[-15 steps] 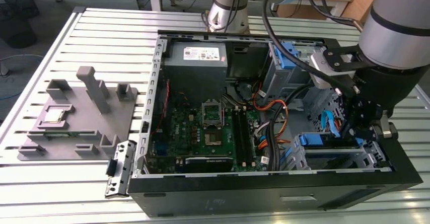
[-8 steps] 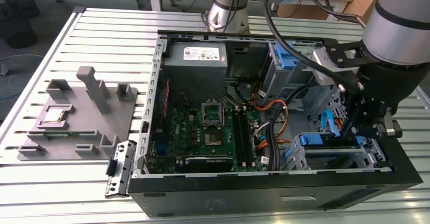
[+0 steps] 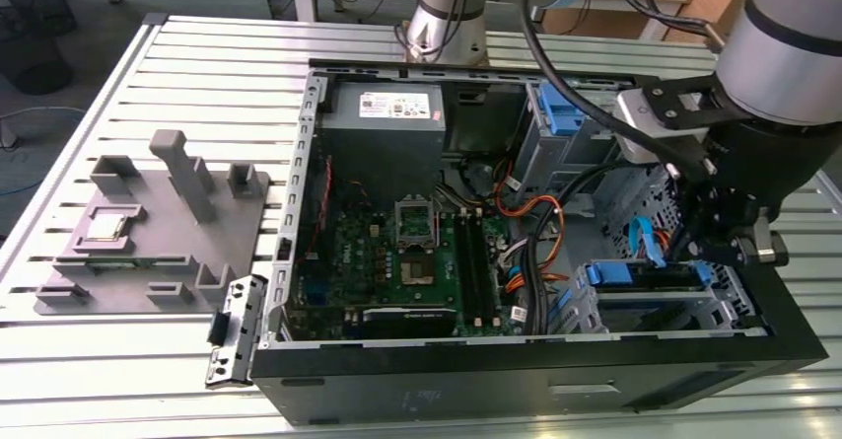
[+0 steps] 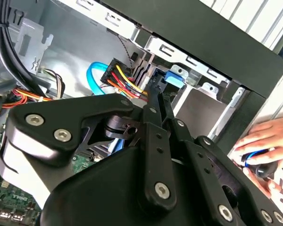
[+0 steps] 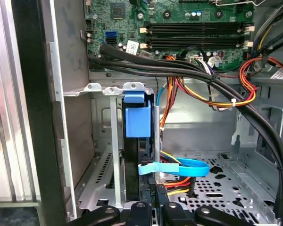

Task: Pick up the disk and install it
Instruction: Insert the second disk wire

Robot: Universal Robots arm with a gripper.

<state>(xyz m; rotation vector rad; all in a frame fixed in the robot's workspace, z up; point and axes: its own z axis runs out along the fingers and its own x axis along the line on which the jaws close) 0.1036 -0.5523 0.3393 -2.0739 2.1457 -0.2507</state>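
Disk (image 5: 137, 121): blue-framed slab, edge-on in a steel bay (image 5: 111, 141) at the black case's (image 3: 526, 370) 4 o'clock corner. Hand (image 5: 151, 209): black, linked fingers together around disk's edge. Tight cables (image 5: 203, 77) alongside.

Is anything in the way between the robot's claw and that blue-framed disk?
Nothing visible. In the first wrist view the gripper sits right at the disk, which stands in the metal drive cage. A blue flat cable and coloured wires lie close beside it.
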